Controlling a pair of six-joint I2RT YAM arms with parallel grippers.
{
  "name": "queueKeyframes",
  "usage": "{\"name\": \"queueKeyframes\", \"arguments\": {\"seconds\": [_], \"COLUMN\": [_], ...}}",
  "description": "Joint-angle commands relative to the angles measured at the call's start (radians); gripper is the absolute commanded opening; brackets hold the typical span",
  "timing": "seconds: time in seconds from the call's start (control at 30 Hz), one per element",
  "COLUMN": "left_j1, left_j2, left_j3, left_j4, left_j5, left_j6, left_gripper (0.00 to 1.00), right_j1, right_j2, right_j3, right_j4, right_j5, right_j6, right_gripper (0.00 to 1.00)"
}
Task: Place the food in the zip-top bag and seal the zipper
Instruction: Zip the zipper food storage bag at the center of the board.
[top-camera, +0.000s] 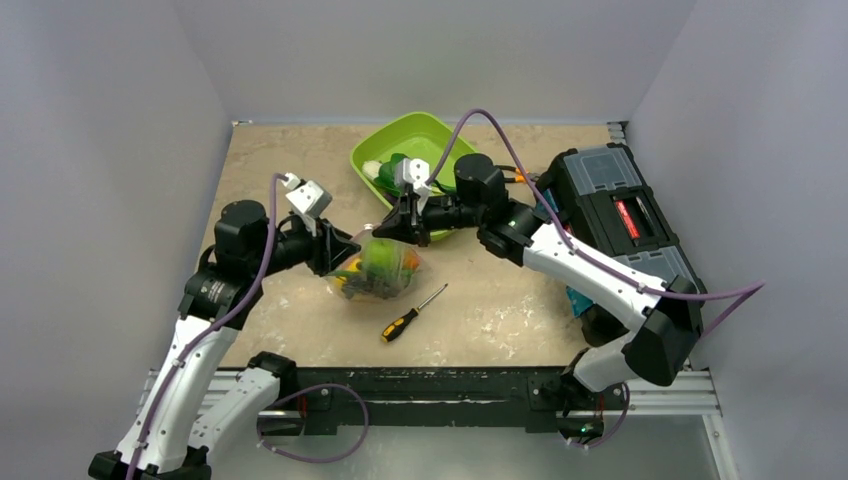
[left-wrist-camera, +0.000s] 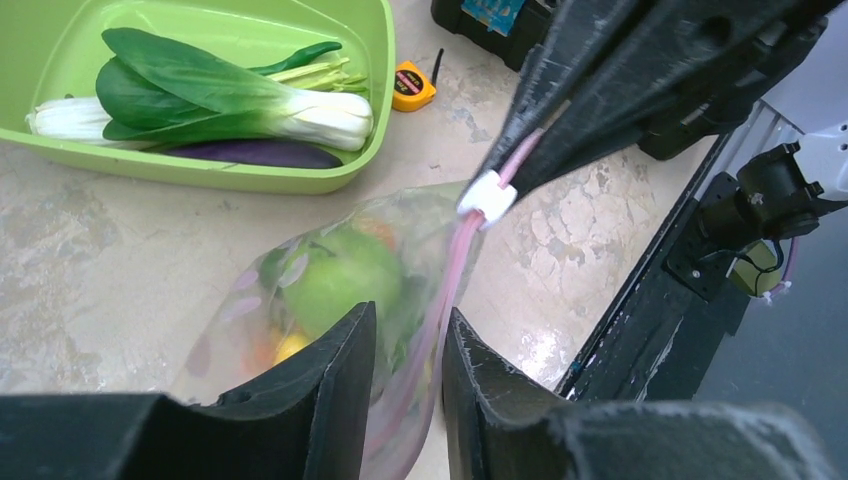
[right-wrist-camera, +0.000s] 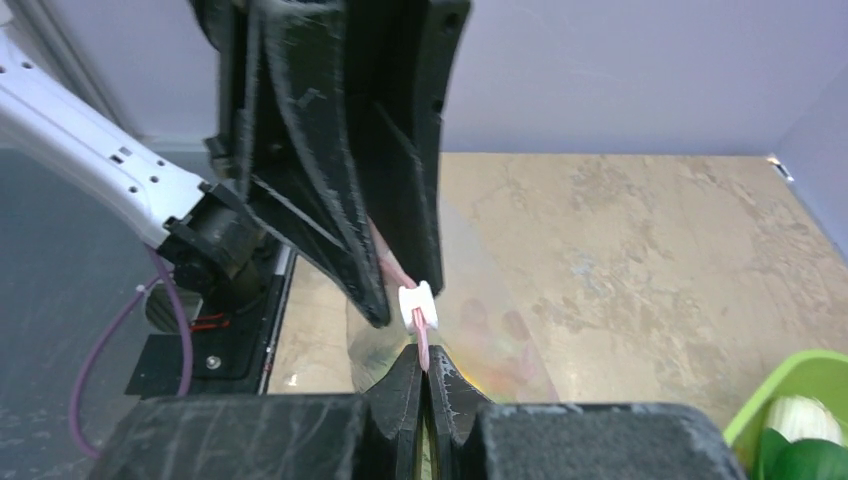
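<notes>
Top external view: the clear crinkly zip-top bag (top-camera: 378, 270) holding glossy toy food (top-camera: 383, 262) sits mid-table, at 11 o'clock from a black-and-yellow-handled screwdriver (top-camera: 411, 314). The left gripper (top-camera: 342, 252) holds its 9 o'clock end, jaws narrow around the pinkish zipper strip (left-wrist-camera: 445, 290). The right gripper (right-wrist-camera: 423, 372), jaws pinched tight on that strip, meets it beside the white slider (right-wrist-camera: 417, 305). A lime-green rectangular tray (top-camera: 385, 150) lies at 12 o'clock.

A lime-green tray (top-camera: 372, 152) holds bok choy (left-wrist-camera: 215, 95) and an eggplant (left-wrist-camera: 255, 153); a screwdriver (top-camera: 411, 314), tape measure (left-wrist-camera: 413, 86) and black toolbox (top-camera: 620, 215) sit nearby.
</notes>
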Motion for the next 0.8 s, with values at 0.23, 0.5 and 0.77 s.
{"name": "queueKeyframes", "arguments": {"seconds": [0.23, 0.5, 0.77], "left_j1": [0.009, 0.009, 0.009], "left_j2": [0.004, -0.008, -0.015], "left_j3": [0.037, 0.027, 0.022], "left_j4": [0.047, 0.071, 0.073], "left_j5": [-0.027, -0.003, 0.005], "left_j6": [-0.019, -0.032, -0.029], "left_gripper": [0.0, 0.0, 0.0], "right_j1": [0.014, 0.163, 0.171], "right_j2": [-0.003, 0.043, 0.074], "right_j3": [0.137, 0.295, 0.366], "right_j4": [-0.18, -0.427, -0.43], "right_j5": [0.028, 0.393, 0.486], "right_j6": [-0.093, -0.229, -0.242], "right_gripper": [0.27, 0.56, 0.56]}}
